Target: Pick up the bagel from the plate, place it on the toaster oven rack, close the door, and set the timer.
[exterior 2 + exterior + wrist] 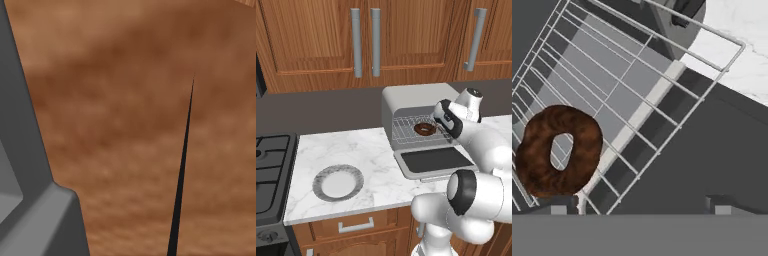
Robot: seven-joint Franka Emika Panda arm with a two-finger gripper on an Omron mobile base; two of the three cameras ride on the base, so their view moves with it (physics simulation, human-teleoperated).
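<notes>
left base: wide, counter [371, 165] | hand: close (rack [637, 100])

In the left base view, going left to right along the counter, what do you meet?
Stove → plate → toaster oven, its door folded down, with the bagel on the toaster oven rack.

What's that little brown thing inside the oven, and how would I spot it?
Find the grey toaster oven on the white marble counter, its door folded down flat. On the wire rack inside lies the bagel: a small dark brown ring with a hole, the one brown thing among grey metal.
</notes>
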